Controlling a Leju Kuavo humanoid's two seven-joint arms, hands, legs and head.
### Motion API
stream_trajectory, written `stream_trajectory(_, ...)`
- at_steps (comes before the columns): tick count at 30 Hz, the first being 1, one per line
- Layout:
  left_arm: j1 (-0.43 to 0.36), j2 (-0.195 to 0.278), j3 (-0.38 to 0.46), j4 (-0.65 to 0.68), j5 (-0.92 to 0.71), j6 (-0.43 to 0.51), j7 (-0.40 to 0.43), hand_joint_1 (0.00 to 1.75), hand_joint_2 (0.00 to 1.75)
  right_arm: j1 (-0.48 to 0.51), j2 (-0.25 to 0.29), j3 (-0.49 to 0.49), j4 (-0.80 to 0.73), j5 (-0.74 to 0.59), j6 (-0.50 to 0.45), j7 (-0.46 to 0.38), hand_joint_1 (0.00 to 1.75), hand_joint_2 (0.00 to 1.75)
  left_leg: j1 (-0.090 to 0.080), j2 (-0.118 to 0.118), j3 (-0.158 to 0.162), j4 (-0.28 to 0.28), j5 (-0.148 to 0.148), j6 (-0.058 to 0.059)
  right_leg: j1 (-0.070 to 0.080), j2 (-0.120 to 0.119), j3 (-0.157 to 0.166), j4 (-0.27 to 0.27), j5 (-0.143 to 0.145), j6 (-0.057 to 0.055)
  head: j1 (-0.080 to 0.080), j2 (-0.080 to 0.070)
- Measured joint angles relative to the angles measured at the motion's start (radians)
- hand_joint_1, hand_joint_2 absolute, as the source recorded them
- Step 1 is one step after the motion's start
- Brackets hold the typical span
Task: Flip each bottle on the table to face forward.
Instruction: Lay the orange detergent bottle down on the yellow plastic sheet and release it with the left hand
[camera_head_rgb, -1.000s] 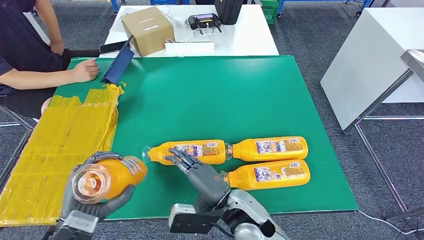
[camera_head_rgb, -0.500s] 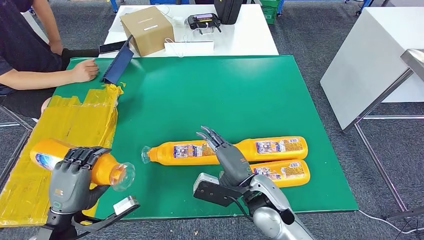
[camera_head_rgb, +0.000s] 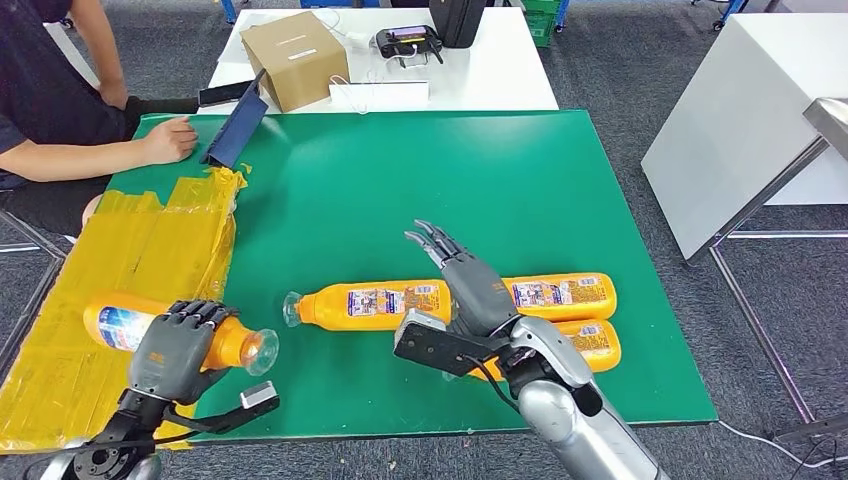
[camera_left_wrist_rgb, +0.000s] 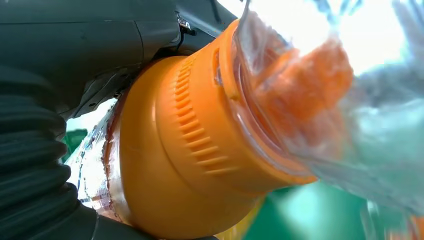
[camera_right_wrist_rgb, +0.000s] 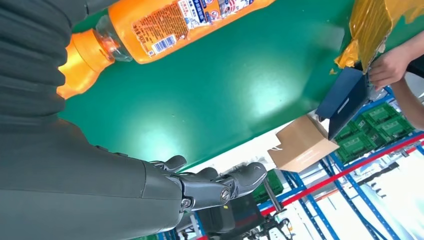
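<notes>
My left hand (camera_head_rgb: 172, 352) grips an orange juice bottle (camera_head_rgb: 118, 325) at the table's near left, over the yellow tape; it lies sideways, clear cap end (camera_head_rgb: 257, 351) pointing right. Close up, the left wrist view has that bottle's orange shoulder (camera_left_wrist_rgb: 200, 150) against my hand (camera_left_wrist_rgb: 50, 100). Three more orange bottles lie on the green mat (camera_head_rgb: 420, 180): one in the middle (camera_head_rgb: 365, 303), label up, and two to the right (camera_head_rgb: 565, 292) (camera_head_rgb: 597, 343). My right hand (camera_head_rgb: 470, 285) hovers open with fingers spread above where they meet. The right wrist view has the middle bottle (camera_right_wrist_rgb: 175, 22) and my fingers (camera_right_wrist_rgb: 210, 187).
A person sits at the far left with a hand (camera_head_rgb: 170, 140) on the mat beside a blue box (camera_head_rgb: 235, 130). Yellow tape sheeting (camera_head_rgb: 140, 250) covers the mat's left edge. Behind stands a white table (camera_head_rgb: 480, 80) bearing a cardboard box (camera_head_rgb: 295, 60); a white cabinet (camera_head_rgb: 740, 110) stands right.
My left hand has turned its bottle from pointing at the camera to lying sideways, lower. My right hand has moved from above the middle bottle to the right and farther back.
</notes>
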Motion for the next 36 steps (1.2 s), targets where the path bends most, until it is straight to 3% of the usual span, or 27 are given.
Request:
stream_trajectory(1,-0.006,0.003,-0.001,0.015,0.008,-0.010,-0.006,1.75,1.75,-0.003,0.000,0.001,0.002,0.000,0.001,0.000,0.00,1.75,0.000,0.000,0.000,0.000,0.000,0.000,0.000,0.000,0.000,0.000,0.000,0.000,0.000,0.000)
stream_trajectory(2,-0.012,0.007,-0.002,0.029,0.016,-0.020,-0.011,1.60,1.75,-0.006,0.000,0.002,0.004,0.000,0.002,0.000,0.00,1.75,0.000,0.000,0.000,0.000,0.000,0.000,0.000,0.000,0.000,0.000,0.000,0.000,0.000,0.000)
stream_trajectory(3,-0.020,0.010,-0.002,0.044,0.025,-0.031,-0.016,1.17,1.75,-0.009,0.001,0.003,0.006,0.000,0.003,0.000,0.00,1.75,0.000,0.000,0.000,0.000,0.000,0.000,0.000,0.000,0.000,0.000,0.000,0.000,0.000,0.000)
stream_trajectory(5,-0.036,0.017,-0.003,0.072,0.055,-0.062,-0.033,0.29,0.87,-0.016,0.002,0.006,0.012,0.000,0.004,0.000,0.00,1.75,0.000,0.000,0.000,0.000,0.000,0.000,0.000,0.000,0.000,0.000,0.000,0.000,0.000,0.000)
stream_trajectory(6,-0.045,0.021,-0.004,0.086,0.079,-0.083,-0.043,0.00,0.44,-0.020,0.003,0.007,0.015,0.000,0.007,0.000,0.00,1.75,0.000,0.000,0.000,0.000,0.000,0.000,0.000,0.000,0.000,0.000,0.000,0.000,0.000,0.000)
stream_trajectory(7,-0.054,0.025,-0.004,0.099,0.105,-0.106,-0.052,0.00,0.00,-0.025,0.004,0.008,0.020,0.000,0.012,0.003,0.00,1.75,0.000,0.000,0.000,0.000,0.000,0.000,0.000,0.000,0.000,0.000,0.000,0.000,0.000,0.000)
stream_trajectory(18,-0.129,0.073,-0.017,0.199,0.194,-0.249,-0.061,0.00,0.00,-0.097,0.009,0.027,0.119,-0.007,0.059,0.038,0.00,1.75,0.000,0.000,-0.001,0.000,0.000,0.000,0.000,0.000,0.000,0.001,0.000,0.000,0.000,0.000)
stream_trajectory(26,-0.215,0.140,-0.054,0.267,0.331,-0.390,-0.113,0.00,0.00,-0.219,0.031,0.042,0.305,-0.008,0.097,0.081,0.00,1.75,0.001,0.000,-0.001,0.000,0.002,0.000,0.001,0.000,-0.001,0.002,0.000,0.000,0.000,0.000)
stream_trajectory(36,-0.252,0.191,-0.091,0.282,0.453,-0.436,-0.139,0.00,0.00,-0.274,0.049,0.056,0.427,0.010,0.110,0.096,0.00,1.75,0.001,0.000,-0.002,0.000,0.002,0.000,0.001,0.000,-0.002,0.002,0.000,0.000,0.000,0.000)
